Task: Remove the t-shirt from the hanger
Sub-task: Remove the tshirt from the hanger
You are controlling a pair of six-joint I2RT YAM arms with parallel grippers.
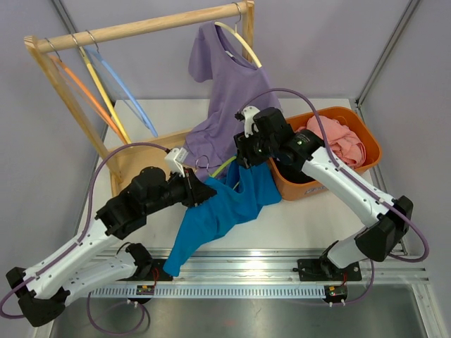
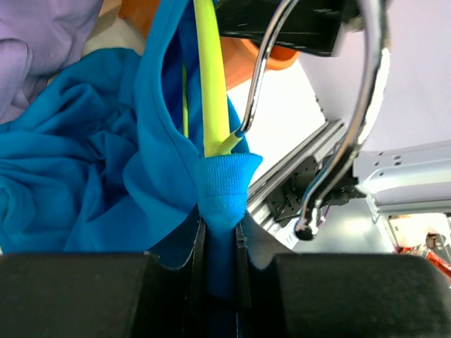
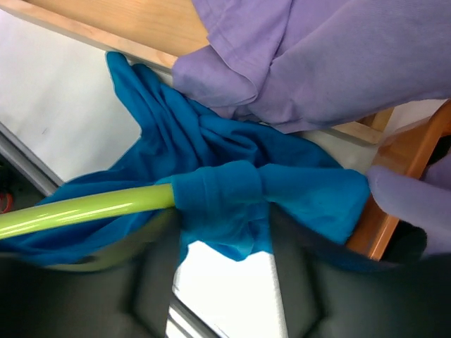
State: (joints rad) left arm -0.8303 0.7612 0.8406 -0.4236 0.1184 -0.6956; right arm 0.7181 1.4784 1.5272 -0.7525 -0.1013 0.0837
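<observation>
A blue t-shirt (image 1: pixel 218 211) hangs bunched on a yellow-green hanger (image 1: pixel 224 169) between my two arms, its lower part trailing toward the table's front edge. My left gripper (image 2: pixel 220 225) is shut on a fold of the t-shirt's ribbed collar, right beside the hanger's tube (image 2: pixel 211 77) and its metal hook (image 2: pixel 366 105). My right gripper (image 3: pixel 225 232) is open, its blurred fingers (image 3: pixel 151 260) standing on either side of the blue cloth (image 3: pixel 218 186) wrapped over the hanger's end (image 3: pixel 77 209). In the top view the right gripper (image 1: pixel 246 158) is at the shirt's upper edge.
A purple t-shirt (image 1: pixel 225 77) hangs on a pale hanger from the wooden rack (image 1: pixel 141 28), draping just behind the grippers. Three bare hangers (image 1: pixel 106 91) hang at the rack's left. An orange basket (image 1: pixel 337 111) with pink clothes (image 1: pixel 338 141) stands at the right.
</observation>
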